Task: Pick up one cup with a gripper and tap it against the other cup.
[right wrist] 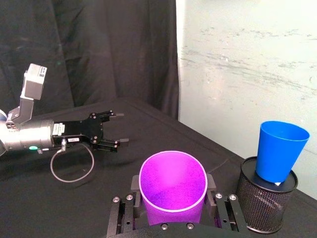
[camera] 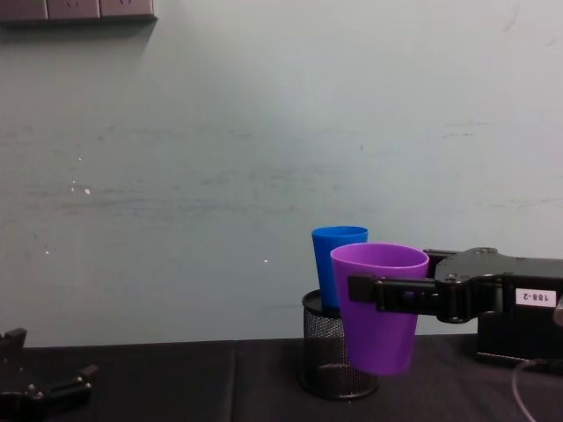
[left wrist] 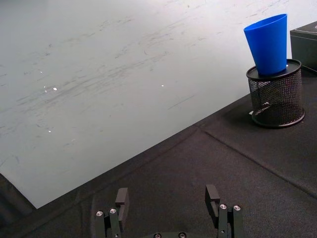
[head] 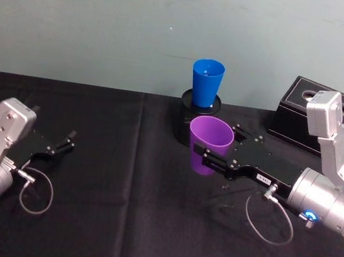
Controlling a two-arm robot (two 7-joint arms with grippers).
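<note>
**Black-clothed table: purple cup in grip, tap not yet made**

Black cloth [head: 116,216] covers the table in front of a pale wall. The right gripper [head: 212,160] holds the purple cup [head: 209,143] upright, its 2 fingers clamped on the cup's sides below the rim. Judging by the chest view, the cup hangs clear of the cloth. The blue cup [head: 206,82] sits slightly tilted on top of a mesh holder [head: 185,121], just beyond the purple cup and higher. The right wrist view shows a gap between the 2 cups, so there is no contact. The left gripper [head: 67,142] is parked low at the left, fingers apart and holding nothing.

Assessment: the pick-up looks complete, and the step in hand is the approach to the tap. The next move calls for a short rise and advance, so that the purple wall meets the blue wall above the holder's rim. It should be gentle, because the blue cup looks loosely seated and could tip.
</note>
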